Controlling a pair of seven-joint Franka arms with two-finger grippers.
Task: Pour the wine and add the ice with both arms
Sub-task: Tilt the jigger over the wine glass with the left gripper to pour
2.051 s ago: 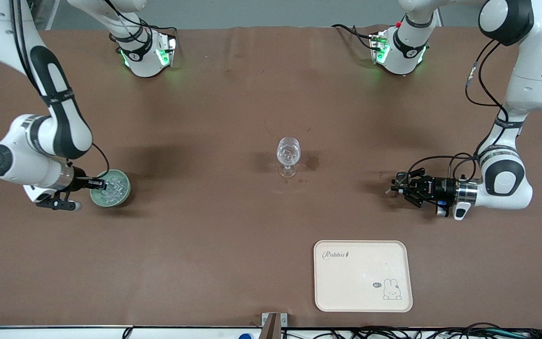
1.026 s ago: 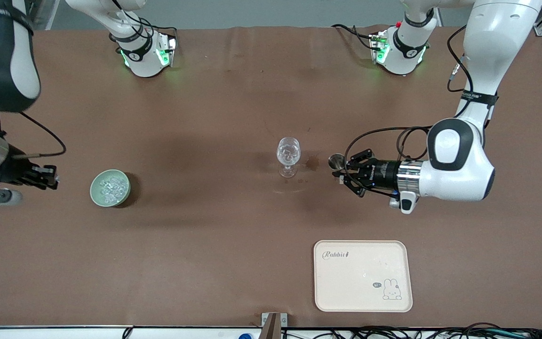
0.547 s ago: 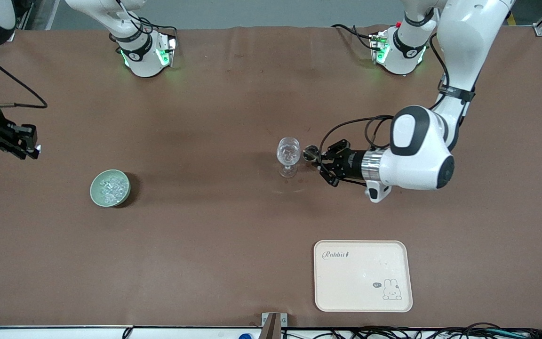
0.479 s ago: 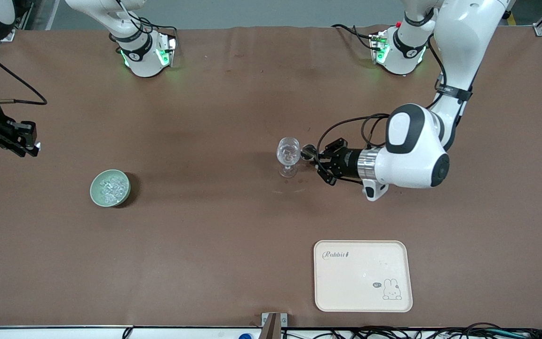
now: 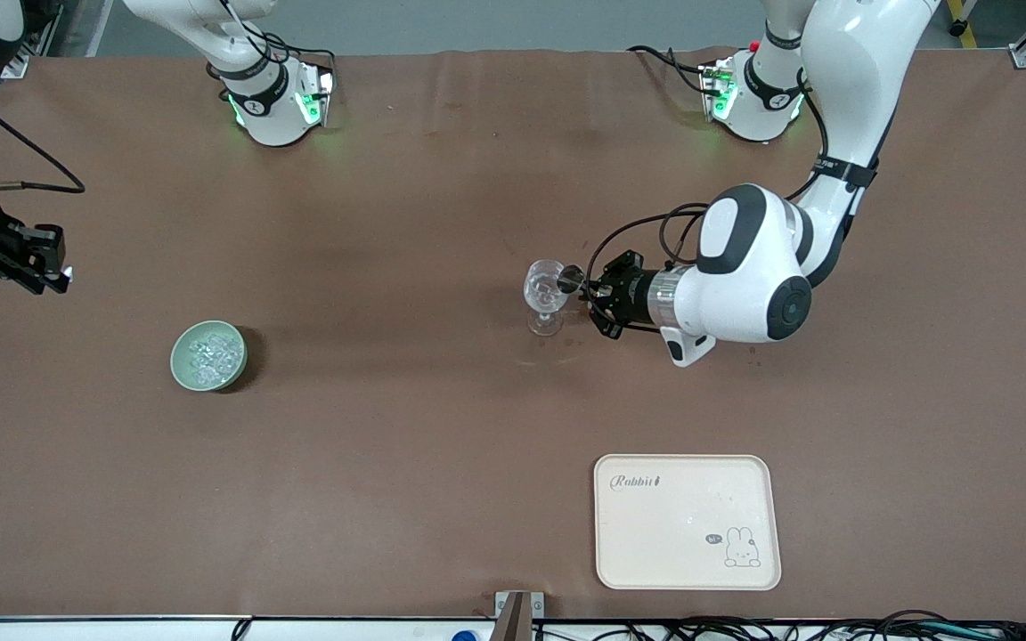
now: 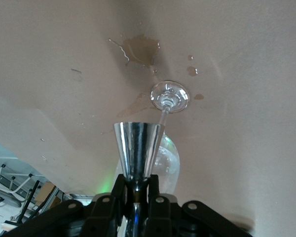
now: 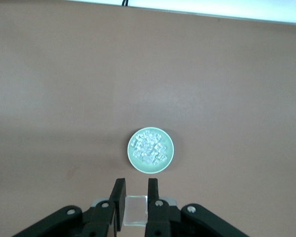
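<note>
- The left gripper (image 5: 591, 291) is up beside the stemmed glass (image 5: 547, 295) at mid-table, its fingers (image 6: 119, 190) clamped on the narrow end of a small metal jigger (image 6: 136, 150).
- In the front view the jigger (image 5: 571, 279) lies on its side, with its mouth at the rim of the glass on the side toward the left arm's end of the table.
- The glass stands upright on the brown table (image 5: 406, 418); the left wrist view shows its round foot (image 6: 170, 96) on the table with a wet stain (image 6: 140, 49) and a few drops close by.
- The right gripper (image 5: 28, 258) hangs high over the table's edge at the right arm's end, well apart from the pale green bowl (image 5: 208, 355).
- In the right wrist view its fingers (image 7: 119, 197) pinch a single clear cube of ice (image 7: 134, 210), with the bowl (image 7: 150, 150) below.
- More ice (image 7: 149, 148) fills the bowl, which sits toward the right arm's end of the table, nearer to the front camera than the glass.
- A cream tray (image 5: 687, 521) with a rabbit drawing lies near the front edge, toward the left arm's end.
</note>
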